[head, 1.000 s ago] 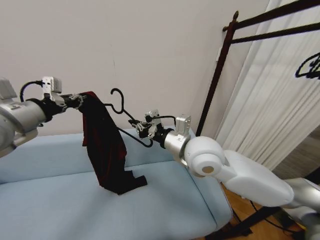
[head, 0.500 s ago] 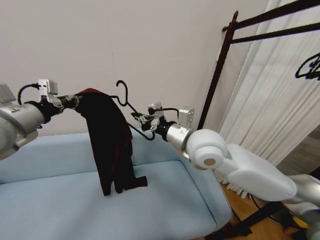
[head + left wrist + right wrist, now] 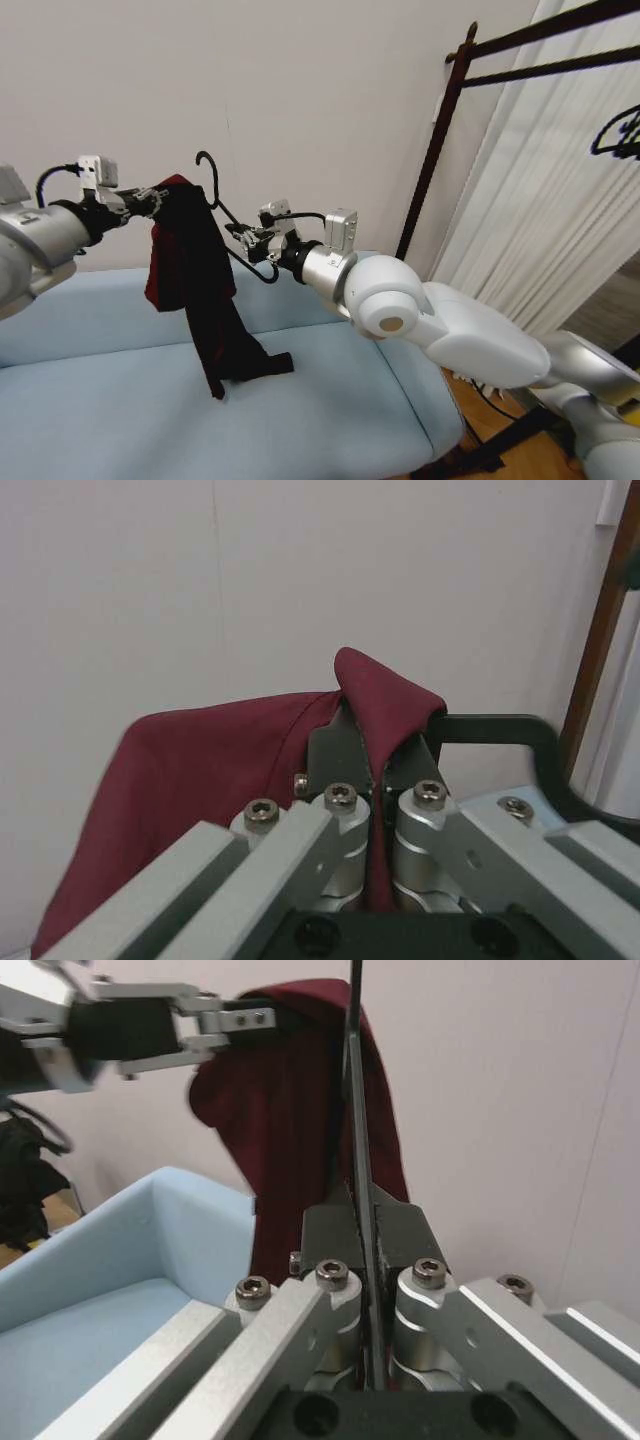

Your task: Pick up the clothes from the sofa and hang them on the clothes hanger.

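A dark red garment hangs above the light blue sofa, its lower end resting on the seat. My left gripper is shut on the garment's top edge at the left. My right gripper is shut on a black wire hanger, whose hook stands up beside the garment's top. In the right wrist view the hanger's wire runs up between the shut fingers, in front of the red cloth, with my left gripper holding the cloth farther off.
A dark wooden clothes rack stands at the right, its bar crossing the top corner. A white curtain hangs behind it. A plain wall lies behind the sofa. Another black hanger shows at the right edge.
My right gripper has carried the hanger leftward, so its hook now sits close against the garment's top. The hanging garment has shifted and bunched; my left gripper has stayed about in place.
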